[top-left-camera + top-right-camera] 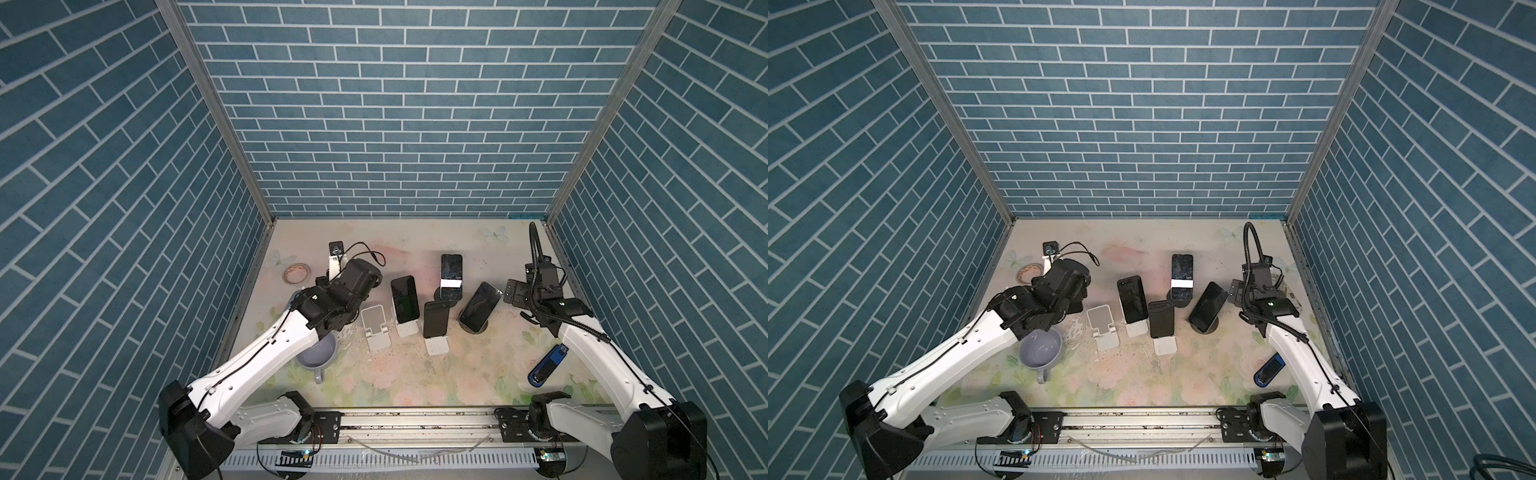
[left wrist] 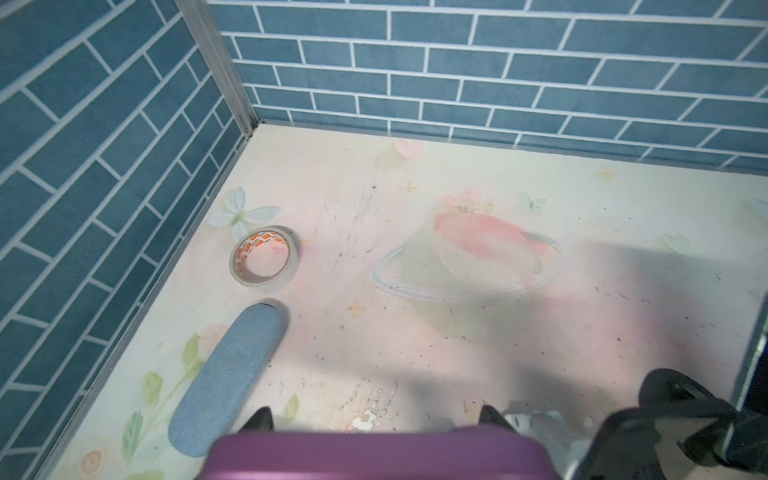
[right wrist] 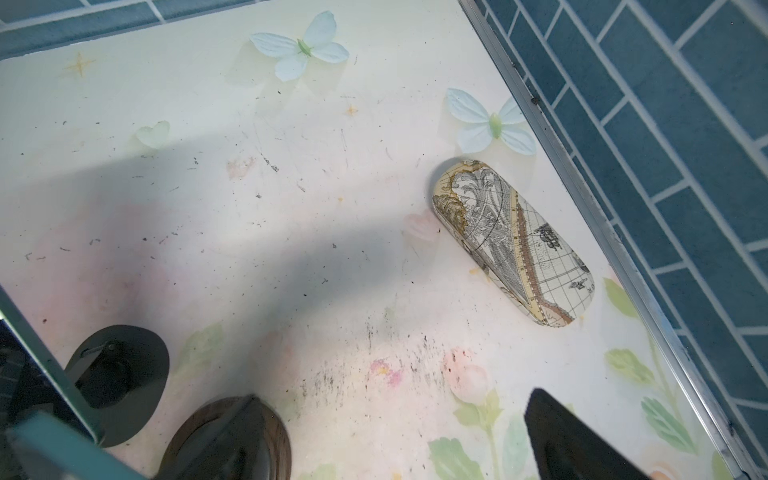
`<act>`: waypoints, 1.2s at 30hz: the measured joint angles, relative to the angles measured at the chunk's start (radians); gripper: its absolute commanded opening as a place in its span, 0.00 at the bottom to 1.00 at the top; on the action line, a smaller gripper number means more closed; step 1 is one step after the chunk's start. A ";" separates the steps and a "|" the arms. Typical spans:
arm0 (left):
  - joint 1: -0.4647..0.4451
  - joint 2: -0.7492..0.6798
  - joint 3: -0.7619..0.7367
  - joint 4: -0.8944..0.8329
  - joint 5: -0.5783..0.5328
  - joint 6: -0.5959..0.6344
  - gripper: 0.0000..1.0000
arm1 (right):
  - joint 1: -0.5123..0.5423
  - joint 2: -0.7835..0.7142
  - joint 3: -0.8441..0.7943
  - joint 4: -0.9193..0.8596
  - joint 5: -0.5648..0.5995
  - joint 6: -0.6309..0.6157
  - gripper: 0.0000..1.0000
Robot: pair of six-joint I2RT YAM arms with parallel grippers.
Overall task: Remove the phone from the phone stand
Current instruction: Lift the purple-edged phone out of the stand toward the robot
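In the left wrist view a purple-backed phone (image 2: pixel 374 457) lies across my left gripper (image 2: pixel 378 417), which is shut on it, one black fingertip (image 2: pixel 264 417) showing at each side. In both top views the left wrist (image 1: pixel 355 280) hides those jaws and the phone, just behind an empty white phone stand (image 1: pixel 376 328). Several dark phones rest on stands to its right: one (image 1: pixel 404 299) on white, one (image 1: pixel 436 319) on white, one (image 1: pixel 451 274) on a round brown-rimmed base, one (image 1: pixel 480 306) on a round black base. My right gripper (image 1: pixel 515 293) (image 3: pixel 395 457) hangs open over bare table.
A tape roll (image 2: pixel 264 259) and a blue-grey case (image 2: pixel 224 374) lie near the far left corner. A lavender cup (image 1: pixel 318 353) sits under the left arm. A map-print case (image 3: pixel 515 245) lies along the right wall. A blue object (image 1: pixel 548 365) lies by the right arm.
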 measured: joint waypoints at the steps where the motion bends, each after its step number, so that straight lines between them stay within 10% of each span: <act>1: 0.029 -0.001 0.000 0.003 0.018 0.018 0.48 | 0.000 0.000 0.000 0.000 0.000 0.000 0.99; 14: 0.287 0.269 -0.010 0.130 0.296 0.173 0.48 | 0.000 0.000 0.000 -0.004 -0.011 0.000 0.99; 36: 0.462 0.830 0.360 0.177 0.498 0.251 0.47 | 0.000 -0.031 0.029 -0.072 -0.018 0.001 0.99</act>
